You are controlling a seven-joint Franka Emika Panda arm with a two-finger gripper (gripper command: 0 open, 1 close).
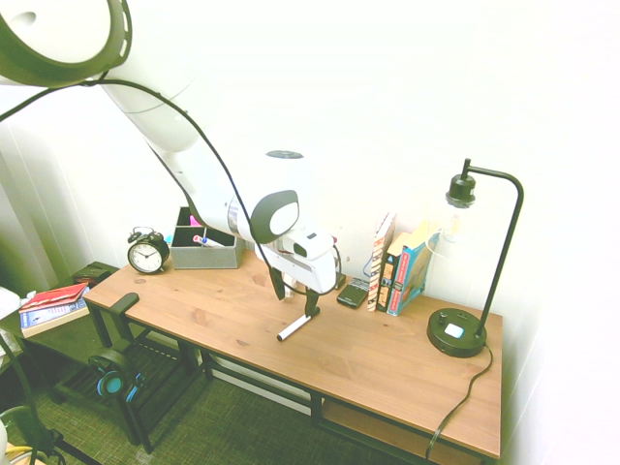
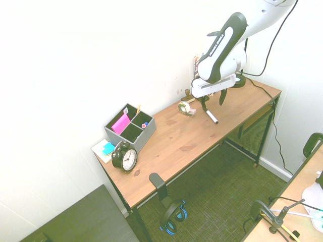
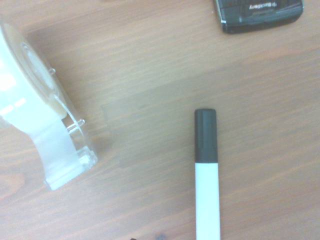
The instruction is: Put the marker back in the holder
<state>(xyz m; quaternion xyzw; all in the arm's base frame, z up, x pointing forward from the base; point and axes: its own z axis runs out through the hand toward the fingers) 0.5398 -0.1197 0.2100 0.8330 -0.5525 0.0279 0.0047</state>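
Marker (image 2: 212, 117) lay flat on the desk (image 1: 223, 308), near the tape dispenser (image 2: 186, 108), on the side away from the holder (image 2: 146, 137). Its long axis ran slantwise across the desk, black-capped end toward the wall side, bare end toward the front edge. It looked slim and straight, with a plain white barrel and dark cap. Near the dispenser, the gripper (image 1: 295, 294) had its jaws wide apart; neither touched the cap. Beyond the dispenser from the holder lay a black phone (image 1: 353, 293).

The desk (image 1: 387, 358) bears a clock (image 1: 147, 256), holder (image 1: 208, 257), tape (image 2: 185, 107), phone (image 1: 353, 294), books (image 1: 411, 279) and lamp (image 1: 456, 333). The marker (image 1: 294, 328) seems to lie there too.
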